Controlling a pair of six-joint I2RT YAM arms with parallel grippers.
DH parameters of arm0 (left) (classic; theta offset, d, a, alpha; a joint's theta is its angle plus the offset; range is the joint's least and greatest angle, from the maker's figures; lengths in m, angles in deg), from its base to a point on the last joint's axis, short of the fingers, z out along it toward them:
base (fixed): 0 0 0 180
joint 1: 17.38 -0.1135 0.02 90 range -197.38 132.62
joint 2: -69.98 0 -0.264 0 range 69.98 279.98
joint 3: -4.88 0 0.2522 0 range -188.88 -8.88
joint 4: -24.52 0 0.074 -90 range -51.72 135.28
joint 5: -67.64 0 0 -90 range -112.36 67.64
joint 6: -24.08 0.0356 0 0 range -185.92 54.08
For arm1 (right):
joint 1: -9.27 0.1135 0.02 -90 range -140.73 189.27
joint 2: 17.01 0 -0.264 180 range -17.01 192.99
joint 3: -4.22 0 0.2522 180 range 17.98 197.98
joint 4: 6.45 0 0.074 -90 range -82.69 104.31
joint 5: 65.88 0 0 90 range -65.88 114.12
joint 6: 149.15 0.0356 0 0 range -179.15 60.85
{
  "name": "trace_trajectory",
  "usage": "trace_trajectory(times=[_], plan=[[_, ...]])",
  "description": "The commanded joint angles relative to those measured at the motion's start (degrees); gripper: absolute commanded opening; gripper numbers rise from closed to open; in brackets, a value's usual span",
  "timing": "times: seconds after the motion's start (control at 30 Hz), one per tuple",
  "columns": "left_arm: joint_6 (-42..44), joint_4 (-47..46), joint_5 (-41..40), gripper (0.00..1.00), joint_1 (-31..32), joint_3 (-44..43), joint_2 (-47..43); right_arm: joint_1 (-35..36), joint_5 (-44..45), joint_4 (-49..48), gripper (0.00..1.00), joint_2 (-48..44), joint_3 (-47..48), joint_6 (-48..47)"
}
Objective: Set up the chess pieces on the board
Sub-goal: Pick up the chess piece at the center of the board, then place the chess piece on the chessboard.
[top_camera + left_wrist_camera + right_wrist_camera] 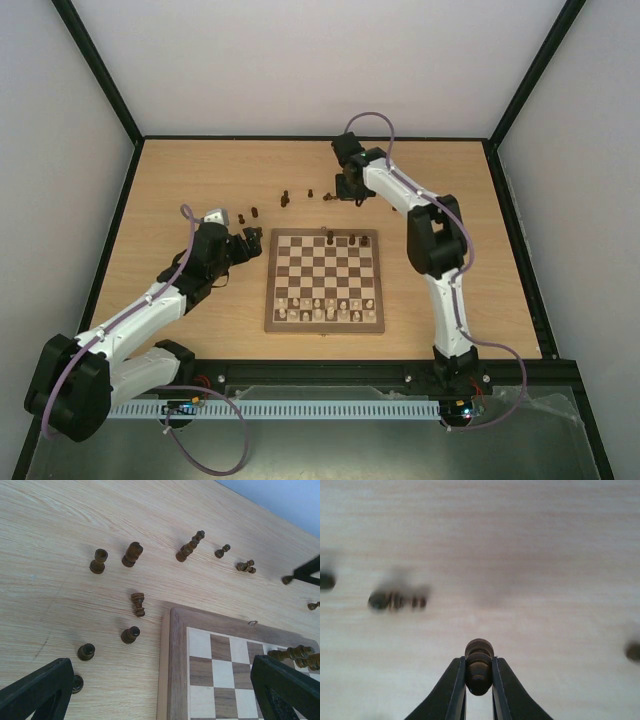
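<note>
Step in hand: carry. Right gripper is clamped on a dark pawn-like piece, apparently held clear of the table beyond the far edge of the board. Next: swing over a free far-rank square, lower it upright, release. Left gripper is spread and empty above loose dark pieces off the board's far-left corner. No containers. The board holds pale pieces on the near ranks and a few dark pieces on the far rank.
</note>
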Motion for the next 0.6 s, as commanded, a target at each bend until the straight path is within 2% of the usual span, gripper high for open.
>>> trace_trajectory(times=[0.0,0.2,0.37,0.57], plan=[[0.4,-0.7,0.6,0.99,-0.3,0.5,-0.4,2.6,0.9,0.1,0.09,-14.5,-10.6,0.4],[0.4,-0.4,0.9,0.99,-0.3,0.4,-0.8,6.9,-2.8,-2.8,0.10,-27.6,-27.2,1.5],[0.4,0.0,1.2,0.99,-0.3,0.4,-1.9,9.6,-4.3,-3.2,0.10,-32.6,-33.8,2.4],[0.4,0.1,1.2,0.99,-0.3,0.7,-2.6,12.2,-4.7,-4.2,0.11,-33.3,-36.8,3.4]])
